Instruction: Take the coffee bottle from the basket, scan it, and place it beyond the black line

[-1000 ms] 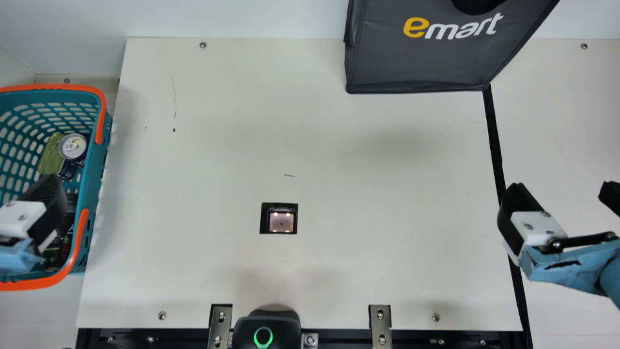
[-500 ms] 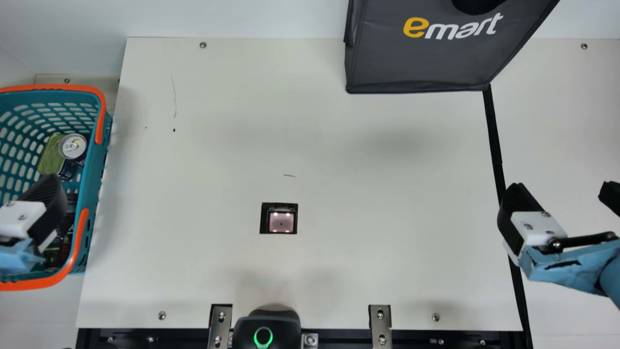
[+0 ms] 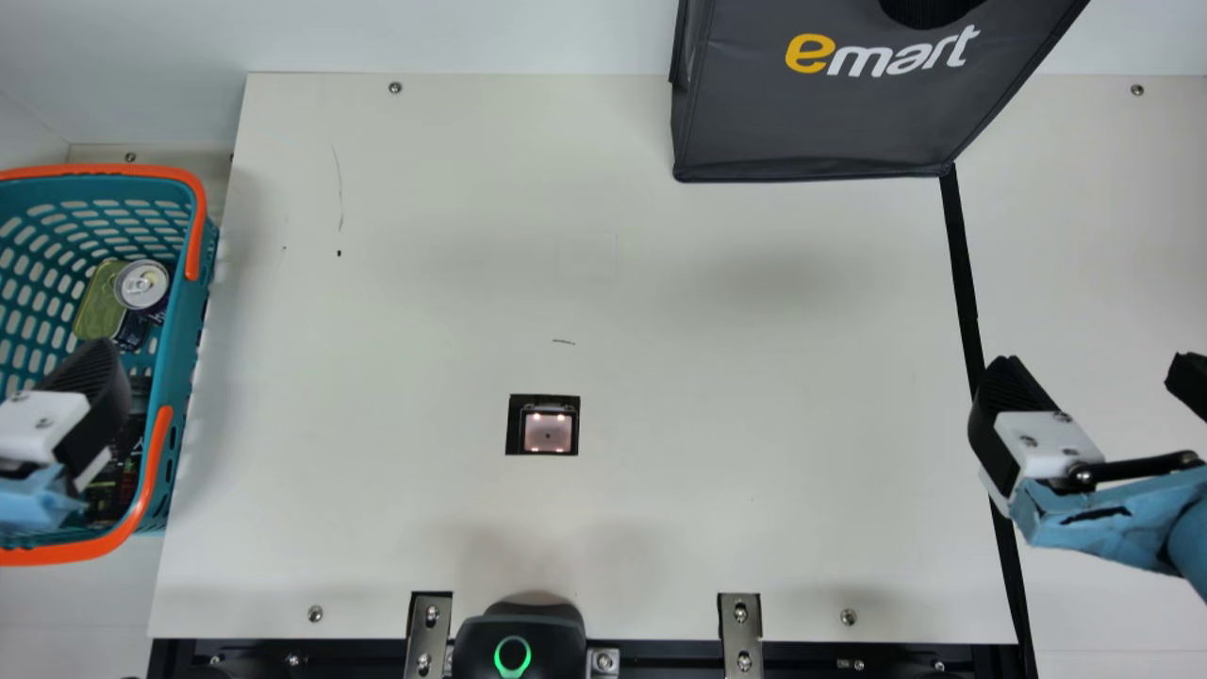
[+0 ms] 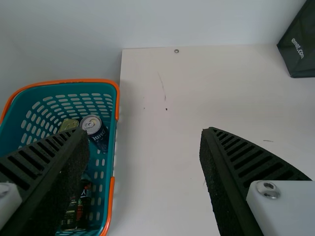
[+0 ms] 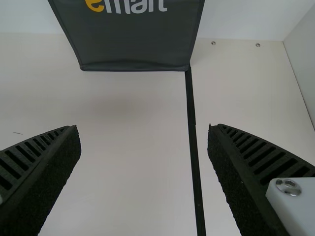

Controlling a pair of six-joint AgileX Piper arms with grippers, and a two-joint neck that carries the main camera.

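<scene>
At the main view's left edge, my left gripper [image 3: 75, 405] hangs over the teal basket [image 3: 179, 368]. In the left wrist view the left gripper [image 4: 145, 142] is open, nothing between its fingers. Dark bottles [image 4: 84, 201] lie in the basket's near part, partly behind one finger; which one is the coffee bottle I cannot tell. My right gripper [image 3: 1094, 377] is over the black line [image 3: 964, 273] at the right. Seen from its own wrist, the right gripper [image 5: 143, 132] is open and holds nothing, with the black line running below the gap.
A can [image 3: 142, 285] and a green tin [image 3: 100, 304] sit in the basket's far part. The scanner window [image 3: 548, 430] is set in the table's middle, and a black device with a green ring [image 3: 512, 656] stands at the near edge. A dark grey bag [image 3: 811, 123] stands at the back.
</scene>
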